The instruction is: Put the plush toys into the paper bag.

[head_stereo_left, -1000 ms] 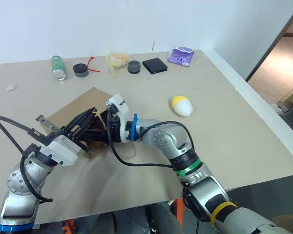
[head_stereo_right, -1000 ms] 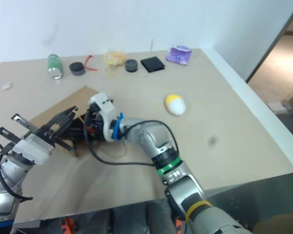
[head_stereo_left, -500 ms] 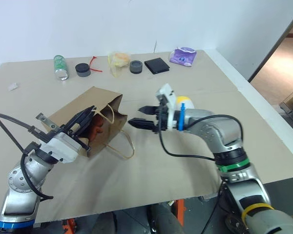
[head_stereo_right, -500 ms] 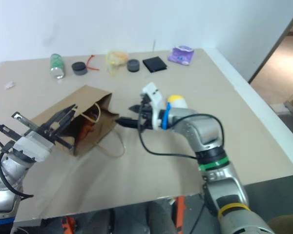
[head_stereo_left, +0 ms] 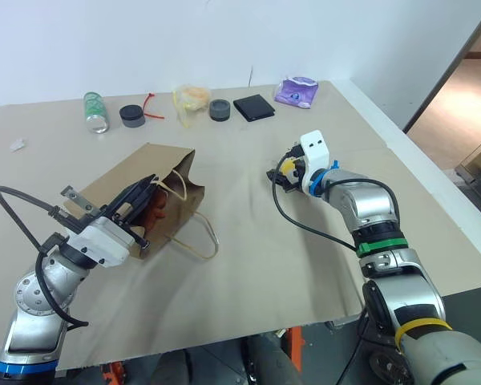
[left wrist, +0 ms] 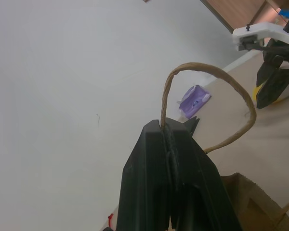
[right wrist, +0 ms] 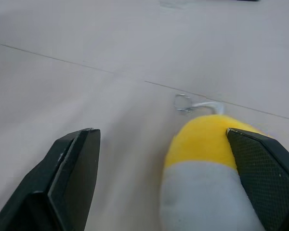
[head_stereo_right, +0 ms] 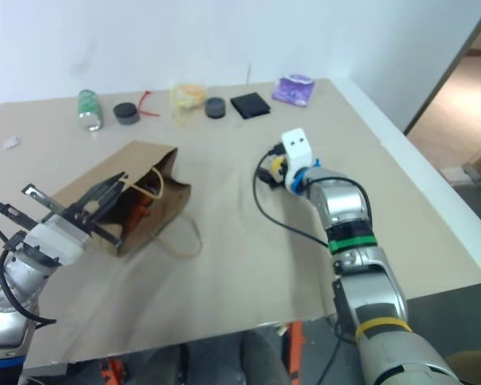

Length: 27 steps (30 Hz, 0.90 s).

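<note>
Left gripper (head_stereo_left: 142, 195) holds the paper bag (head_stereo_left: 128, 192); right gripper (head_stereo_left: 283, 174) at the egg toy (head_stereo_left: 289, 168).

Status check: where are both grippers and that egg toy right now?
Left gripper shut on the paper bag's handle. Right gripper open, egg toy between its fingers, not yet gripped. Nothing in the way.

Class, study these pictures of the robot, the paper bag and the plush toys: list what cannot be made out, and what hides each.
- Toy in the paper bag: head views; left gripper and bag walls hide all but something reddish-brown.
- Egg toy: head views, right gripper covers it; right wrist view, the frame edge cuts its white end.
- Whether the right gripper's fingers touch the egg: unclear.
- Bottle label: too small.
</note>
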Motion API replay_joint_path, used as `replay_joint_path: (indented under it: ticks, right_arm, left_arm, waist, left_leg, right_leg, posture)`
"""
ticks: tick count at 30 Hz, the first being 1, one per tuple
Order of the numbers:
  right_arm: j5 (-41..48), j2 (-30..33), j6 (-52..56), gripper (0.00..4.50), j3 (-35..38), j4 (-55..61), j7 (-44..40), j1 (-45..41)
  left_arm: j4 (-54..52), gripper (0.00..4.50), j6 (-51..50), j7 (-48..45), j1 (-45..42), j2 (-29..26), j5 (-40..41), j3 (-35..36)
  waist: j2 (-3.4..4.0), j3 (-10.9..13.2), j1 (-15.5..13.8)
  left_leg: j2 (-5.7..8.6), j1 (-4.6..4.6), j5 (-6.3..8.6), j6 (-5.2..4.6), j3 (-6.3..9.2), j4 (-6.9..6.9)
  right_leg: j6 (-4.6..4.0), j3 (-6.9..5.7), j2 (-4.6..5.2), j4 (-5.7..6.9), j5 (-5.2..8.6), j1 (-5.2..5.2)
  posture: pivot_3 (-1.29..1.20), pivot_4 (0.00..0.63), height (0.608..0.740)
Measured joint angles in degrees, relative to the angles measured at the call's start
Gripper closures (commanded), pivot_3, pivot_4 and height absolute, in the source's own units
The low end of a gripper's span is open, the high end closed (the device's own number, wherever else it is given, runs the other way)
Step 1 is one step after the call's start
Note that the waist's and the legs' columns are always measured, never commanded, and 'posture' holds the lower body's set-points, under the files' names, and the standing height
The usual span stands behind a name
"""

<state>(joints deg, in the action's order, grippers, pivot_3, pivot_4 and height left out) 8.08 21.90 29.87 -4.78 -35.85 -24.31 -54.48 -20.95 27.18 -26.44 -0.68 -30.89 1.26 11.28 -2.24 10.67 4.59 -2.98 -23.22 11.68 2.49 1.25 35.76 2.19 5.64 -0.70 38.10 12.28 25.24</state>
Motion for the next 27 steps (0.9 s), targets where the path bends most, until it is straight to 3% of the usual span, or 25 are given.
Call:
replay_joint_path:
  ticks: [1, 4, 8, 9, 14, 16, 19, 22, 27]
  right_arm:
    - [-0.84, 0.0, -0.75, 0.85, -0.01, -0.9, 0.42, -0.09]
    - [-3.43, 0.08, -2.9, 2.49, -0.05, -2.98, 1.09, -0.42]
    - [-6.14, 0.36, -5.26, 4.29, -0.07, -5.2, 1.69, -0.69]
    - [-6.37, 0.35, -5.52, 4.46, -0.05, -5.57, 1.73, -0.84]
    - [-6.22, 0.29, -6.78, 4.46, 1.32, -7.29, 1.84, -1.63]
    - [-2.23, -0.29, -6.99, 4.46, 5.1, -5.55, -1.59, -0.79]
    - [9.78, -2.28, -0.07, 4.46, 10.1, 5.12, -11.09, 2.26]
    - [18.53, 0.0, 10.31, 4.46, 9.54, 19.05, -19.78, 6.95]
    - [28.33, 0.04, 23.77, 4.46, 6.2, 35.62, -24.19, 16.69]
  left_arm:
    - [0.0, 4.5, 0.0, 0.0, 0.12, 0.0, 0.0, 0.0]
    - [-0.01, 4.5, 0.0, 0.0, 0.16, 0.0, 0.0, 0.0]
    - [-0.01, 4.5, 0.0, 0.0, 0.16, 0.0, 0.0, 0.0]
    - [-0.01, 4.5, 0.0, 0.0, 0.15, 0.01, 0.0, 0.0]
    - [0.0, 4.5, 0.04, 0.0, 0.02, 0.0, 0.01, -0.01]
    - [0.01, 4.5, 0.06, -0.01, -0.05, 0.0, 0.04, -0.03]
    - [0.07, 4.5, 0.05, -0.03, -0.56, 0.03, 0.05, -0.25]
    - [0.07, 4.5, 0.04, -0.05, -0.88, 0.03, 0.1, -0.25]
    - [0.14, 4.5, -0.02, -0.08, -0.83, 0.03, 0.18, -0.16]
  waist:
    - [0.0, 0.0, 0.0]
    - [0.0, 0.0, -0.01]
    - [0.0, 0.0, -0.01]
    - [0.0, 0.0, -0.02]
    - [0.0, 0.0, -0.09]
    - [0.0, 0.0, -0.09]
    - [0.05, 0.03, 0.1]
    - [0.05, 0.02, -0.08]
    - [0.05, 0.02, -0.19]
  left_leg:
    - [0.0, 0.0, 0.0, 0.0, -0.01, 0.01]
    - [0.0, 0.03, 0.0, 0.0, -0.04, 0.04]
    - [0.0, 0.04, 0.0, 0.0, -0.04, 0.05]
    - [0.0, 0.04, 0.0, 0.0, -0.04, 0.05]
    - [0.02, 0.04, 0.0, 0.0, -0.04, 0.11]
    - [0.02, 0.03, 0.0, 0.0, -0.07, 0.11]
    - [-0.01, 0.01, 0.0, 0.0, -0.08, 0.07]
    - [-0.02, 0.0, 0.02, -0.03, 0.0, 0.01]
    - [-0.01, 0.0, 0.03, -0.03, -0.01, 0.05]
  right_leg:
    - [0.01, 0.01, 0.0, 0.0, -0.01, 0.0]
    - [0.03, 0.05, -0.01, 0.0, -0.04, -0.01]
    - [0.03, 0.05, -0.01, 0.0, -0.04, -0.03]
    - [0.03, 0.06, -0.01, 0.0, -0.04, -0.03]
    - [0.07, 0.07, 0.0, 0.0, -0.07, -0.05]
    - [0.11, 0.12, -0.01, 0.0, -0.09, -0.04]
    - [0.1, 0.15, -0.03, 0.01, -0.09, 0.0]
    - [0.03, 0.04, -0.03, 0.0, 0.02, -0.01]
    - [0.06, 0.04, -0.01, 0.01, 0.04, -0.02]
  posture:
    - [0.0, 0.15, 0.74]
    - [0.0, 0.15, 0.74]
    - [0.0, 0.15, 0.74]
    - [0.0, 0.15, 0.74]
    - [0.0, 0.15, 0.74]
    - [0.0, 0.15, 0.74]
    - [0.0, 0.15, 0.74]
    - [0.0, 0.15, 0.74]
    - [0.0, 0.15, 0.74]
